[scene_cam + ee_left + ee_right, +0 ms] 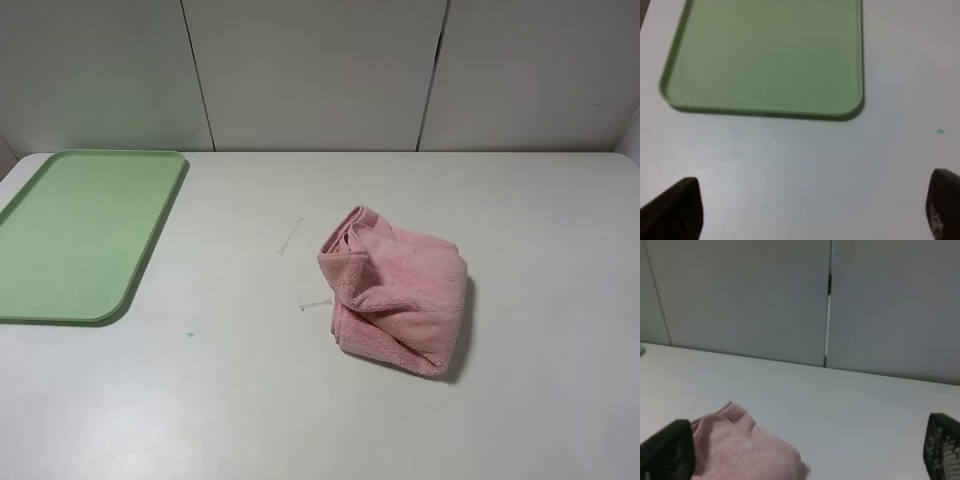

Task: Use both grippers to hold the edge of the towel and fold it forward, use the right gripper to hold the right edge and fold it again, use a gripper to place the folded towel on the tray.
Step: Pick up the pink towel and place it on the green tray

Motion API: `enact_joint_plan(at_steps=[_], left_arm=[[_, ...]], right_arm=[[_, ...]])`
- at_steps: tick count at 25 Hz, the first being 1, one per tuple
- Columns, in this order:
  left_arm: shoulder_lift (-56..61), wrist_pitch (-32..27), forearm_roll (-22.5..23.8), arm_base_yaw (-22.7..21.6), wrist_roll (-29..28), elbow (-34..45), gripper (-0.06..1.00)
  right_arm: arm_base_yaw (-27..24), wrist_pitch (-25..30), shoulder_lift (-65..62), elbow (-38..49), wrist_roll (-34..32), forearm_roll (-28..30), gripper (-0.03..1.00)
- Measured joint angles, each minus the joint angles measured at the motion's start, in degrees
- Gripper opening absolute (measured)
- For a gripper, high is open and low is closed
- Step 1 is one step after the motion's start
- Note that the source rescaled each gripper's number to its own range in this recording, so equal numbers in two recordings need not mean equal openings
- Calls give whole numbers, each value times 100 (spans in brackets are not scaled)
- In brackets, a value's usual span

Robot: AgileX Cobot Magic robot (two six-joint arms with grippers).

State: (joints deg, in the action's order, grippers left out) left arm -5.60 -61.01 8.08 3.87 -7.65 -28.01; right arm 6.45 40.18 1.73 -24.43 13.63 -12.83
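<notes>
A white table [240,410] is backed at its far edge by pale grey wall panels [310,70], divided by dark seams [197,75]. A small teal speck [190,334] is seen left of centre, and a thin pale streak [290,236] farther back.

Crumpled fluffy pink terry towel [740,447] on a plain white table [855,405], seen past the right gripper [805,452].

The gripper's two black, mesh-textured fingers [667,452] are spread wide apart. One of them overlaps the towel's bunched side in the picture, but whether it touches the cloth cannot be told. The towel lies in soft rumpled folds rather than flat. Behind the table rises a pale grey panelled wall [740,300], with a dark vertical seam [829,305] between two panels.
</notes>
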Motion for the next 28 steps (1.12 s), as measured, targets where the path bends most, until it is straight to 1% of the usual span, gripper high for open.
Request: enact_joint_plan(at_steps=[4,7,14,17,20,24,28], left_arm=[[0,0,0,0,0,0,88],[0,0,0,0,0,0,88],[0,0,0,0,0,0,88],[0,0,0,0,0,0,88],[0,0,0,0,0,0,88],[0,0,0,0,0,0,88],[0,0,0,0,0,0,88]], right_arm=[[0,437,-173,-176,-45,-24,100],[0,666,-189,-277,-87,-46,100],[0,878,-200,-329,-107,-53,100],[0,1283,-200,-443,-112,-29,100],[0,1825,-200,-395,-112,67,100],[0,1912,-200,-379,-160,149,100],[0,1912,-200,-379,-407,332,100]])
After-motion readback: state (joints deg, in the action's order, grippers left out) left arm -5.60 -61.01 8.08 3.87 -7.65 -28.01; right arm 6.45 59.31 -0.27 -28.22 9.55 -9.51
